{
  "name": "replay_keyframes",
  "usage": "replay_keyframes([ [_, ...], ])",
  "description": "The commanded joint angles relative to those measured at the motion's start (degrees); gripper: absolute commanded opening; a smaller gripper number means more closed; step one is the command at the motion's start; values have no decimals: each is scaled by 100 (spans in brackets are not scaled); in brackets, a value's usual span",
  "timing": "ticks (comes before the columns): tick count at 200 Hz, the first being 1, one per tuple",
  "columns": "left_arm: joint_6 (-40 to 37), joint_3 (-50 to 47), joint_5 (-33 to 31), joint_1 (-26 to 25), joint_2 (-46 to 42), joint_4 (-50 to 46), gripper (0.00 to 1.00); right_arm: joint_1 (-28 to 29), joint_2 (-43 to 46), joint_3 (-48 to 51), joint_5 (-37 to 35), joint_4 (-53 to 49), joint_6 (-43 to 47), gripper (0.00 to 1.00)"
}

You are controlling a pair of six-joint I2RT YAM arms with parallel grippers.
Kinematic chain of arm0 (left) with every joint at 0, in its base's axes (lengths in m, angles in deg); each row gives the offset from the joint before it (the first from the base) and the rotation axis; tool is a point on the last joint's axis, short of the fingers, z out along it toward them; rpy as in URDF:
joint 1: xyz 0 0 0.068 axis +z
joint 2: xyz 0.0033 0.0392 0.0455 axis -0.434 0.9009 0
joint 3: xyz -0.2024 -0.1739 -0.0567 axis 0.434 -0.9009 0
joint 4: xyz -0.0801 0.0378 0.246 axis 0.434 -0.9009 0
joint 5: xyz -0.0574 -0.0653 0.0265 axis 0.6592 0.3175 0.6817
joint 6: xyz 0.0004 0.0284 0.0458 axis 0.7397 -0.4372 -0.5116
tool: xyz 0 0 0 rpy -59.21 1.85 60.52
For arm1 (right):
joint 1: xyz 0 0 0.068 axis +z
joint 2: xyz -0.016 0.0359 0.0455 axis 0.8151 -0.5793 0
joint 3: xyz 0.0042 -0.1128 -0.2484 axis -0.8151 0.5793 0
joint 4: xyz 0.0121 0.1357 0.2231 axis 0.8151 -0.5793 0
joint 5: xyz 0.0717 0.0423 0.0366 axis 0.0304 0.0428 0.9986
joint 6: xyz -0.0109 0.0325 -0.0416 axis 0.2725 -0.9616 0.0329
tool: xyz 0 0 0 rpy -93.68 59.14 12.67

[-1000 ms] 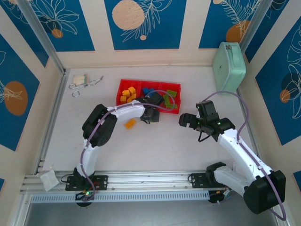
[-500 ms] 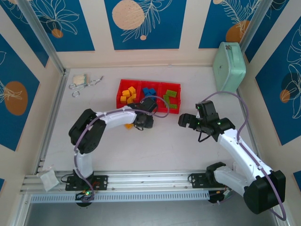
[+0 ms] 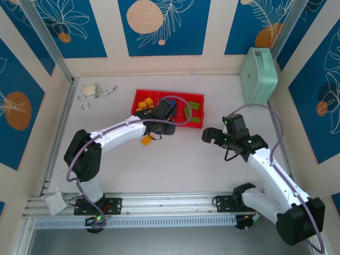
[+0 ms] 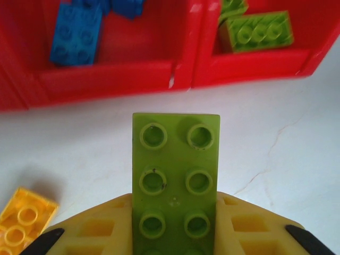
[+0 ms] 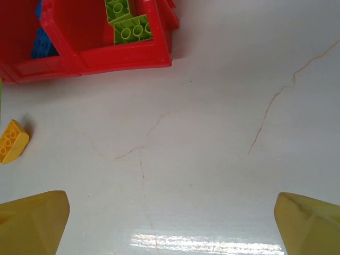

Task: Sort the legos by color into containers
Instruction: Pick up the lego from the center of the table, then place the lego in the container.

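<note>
- The left pincer (image 4: 175, 226) was closed on a green brick (image 4: 175, 170), one yellow finger (image 4: 101, 228) pressed against each long side.
- The green brick lay flat between the jaws, studs up toward the wrist camera, and most of its length stuck out ahead of the fingertips.
- Ahead of that pincer stood the red tray (image 4: 106, 82). A strip of bare white table (image 4: 297, 159) lay between the brick's front end and the tray's near wall.
- The brick's front end pointed roughly at the wall dividing two compartments.
- The compartment ahead and to the left held blue bricks (image 4: 77, 40).
- The compartment ahead and to the right held other green bricks (image 4: 257, 32).
- The held brick was lifted clear of the table.
- A yellow brick (image 4: 24, 220) (image 3: 146, 140) lay on the table just left of the left pincer's fingertips, outside the tray. From above it showed beside and just behind the pincer.
- In the overhead view the left pincer (image 3: 159, 127) hung at the tray's near edge, in front of the middle compartment.
- The right pincer (image 5: 170, 228) was spread wide and held nothing, with bare table between its fingers (image 5: 32, 220).
- From the right pincer, the tray (image 5: 106, 61) lay ahead and to the left, well apart, with its green bricks (image 5: 133, 29) in the nearest compartment. The yellow brick (image 5: 13, 141) lay far off to the left.
</note>
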Motion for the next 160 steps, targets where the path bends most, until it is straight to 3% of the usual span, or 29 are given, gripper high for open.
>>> replay_keyframes([
  [1, -157, 623, 95, -57, 336, -31, 24, -23, 166, 69, 69, -163, -74, 99],
  [66, -153, 2343, 379, -50, 1707, -100, 29, -33, 472, 109, -42, -383, -60, 99],
  [125, 40, 3319, 666, -32, 2641, -92, 31, -50, 597, 141, -61, -493, -38, 99],
  [160, 58, 3823, 724, -27, 2967, -109, 39, -55, 606, 49, -43, -585, -6, 99],
])
